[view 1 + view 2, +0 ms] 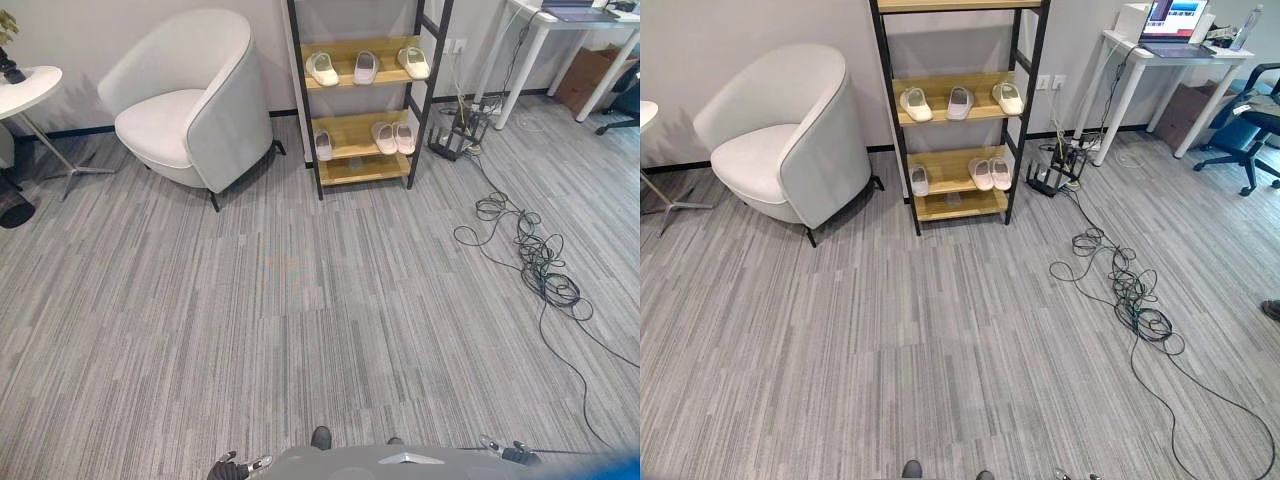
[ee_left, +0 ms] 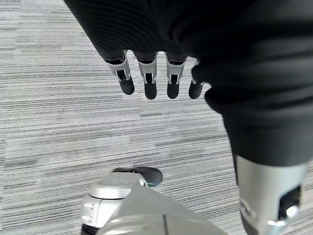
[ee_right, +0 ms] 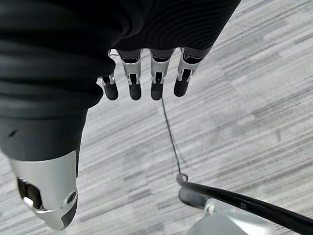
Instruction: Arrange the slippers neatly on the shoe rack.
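Armchair (image 1: 190, 100) left of shoe rack (image 1: 362, 100). Slippers (image 1: 365, 68) already on rack shelves, one lower slipper (image 1: 324, 145) apart. Cable tangle (image 1: 535, 260) right of rack could snag approach. Left robot hand (image 2: 151, 78) and right robot hand (image 3: 144, 81) released, empty.

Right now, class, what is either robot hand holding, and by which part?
Nothing. The left hand and right hand hang with straight fingers over grey striped carpet.

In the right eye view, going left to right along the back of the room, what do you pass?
Armchair → shoe rack holding slippers → white desk with a laptop → blue office chair.
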You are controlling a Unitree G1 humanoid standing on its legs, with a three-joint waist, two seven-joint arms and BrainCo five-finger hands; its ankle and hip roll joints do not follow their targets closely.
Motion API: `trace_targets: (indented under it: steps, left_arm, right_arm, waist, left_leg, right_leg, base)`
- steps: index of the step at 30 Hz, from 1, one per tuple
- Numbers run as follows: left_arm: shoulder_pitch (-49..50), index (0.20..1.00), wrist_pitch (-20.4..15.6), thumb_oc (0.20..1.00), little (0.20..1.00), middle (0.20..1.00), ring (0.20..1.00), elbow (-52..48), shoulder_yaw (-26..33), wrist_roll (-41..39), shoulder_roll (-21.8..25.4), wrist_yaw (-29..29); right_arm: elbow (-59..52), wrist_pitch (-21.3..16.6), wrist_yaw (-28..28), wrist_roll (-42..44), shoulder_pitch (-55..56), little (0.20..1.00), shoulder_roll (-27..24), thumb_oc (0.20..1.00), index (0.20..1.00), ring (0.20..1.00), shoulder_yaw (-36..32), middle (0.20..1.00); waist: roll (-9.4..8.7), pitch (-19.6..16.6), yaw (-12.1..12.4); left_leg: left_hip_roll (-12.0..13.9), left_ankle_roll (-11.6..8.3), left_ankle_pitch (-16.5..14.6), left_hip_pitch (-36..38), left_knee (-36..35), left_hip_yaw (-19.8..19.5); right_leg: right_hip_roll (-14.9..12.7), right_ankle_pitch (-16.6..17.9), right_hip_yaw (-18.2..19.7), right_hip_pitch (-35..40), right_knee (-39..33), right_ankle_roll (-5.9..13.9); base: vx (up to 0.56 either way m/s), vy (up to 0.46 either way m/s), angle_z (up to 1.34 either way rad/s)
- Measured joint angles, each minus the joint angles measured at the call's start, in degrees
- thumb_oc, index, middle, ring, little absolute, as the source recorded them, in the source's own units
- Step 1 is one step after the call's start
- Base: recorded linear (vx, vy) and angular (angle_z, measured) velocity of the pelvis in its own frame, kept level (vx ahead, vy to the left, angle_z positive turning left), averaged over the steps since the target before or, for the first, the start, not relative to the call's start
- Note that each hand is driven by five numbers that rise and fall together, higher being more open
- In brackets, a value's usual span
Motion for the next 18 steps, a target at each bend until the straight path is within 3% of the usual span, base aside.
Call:
trace_targets:
  steps: [10,18]
  left_arm:
    - [-0.98,1.000,-0.03,1.000,1.000,1.000,1.000,0.09,-3.82,2.14,0.36,0.17]
    - [-0.90,1.000,-0.03,1.000,1.000,1.000,1.000,0.08,-3.82,2.37,0.50,0.16]
  right_arm:
    - [-0.01,1.06,-0.10,-2.38,-0.17,1.000,-0.26,1.000,1.000,1.000,2.27,1.000]
    - [0.00,1.22,-0.06,-4.14,-0.75,1.000,-0.39,1.000,1.000,1.000,2.34,1.000]
  waist:
    - [-1.23,-1.42,0.15]
    - [-0.93,-1.13,0.25]
  left_leg:
    - [0.34,0.14,-1.03,-0.83,1.54,0.10]
    - [0.56,-0.18,-1.24,-1.36,1.85,0.00]
  right_leg:
    - [-0.11,-2.24,0.07,-1.78,3.84,-0.59]
    - [0.14,-2.43,-0.03,-2.01,3.85,-0.75]
  base:
    - [0.00,0.000,0.00]
    - [0.01,-0.016,0.00]
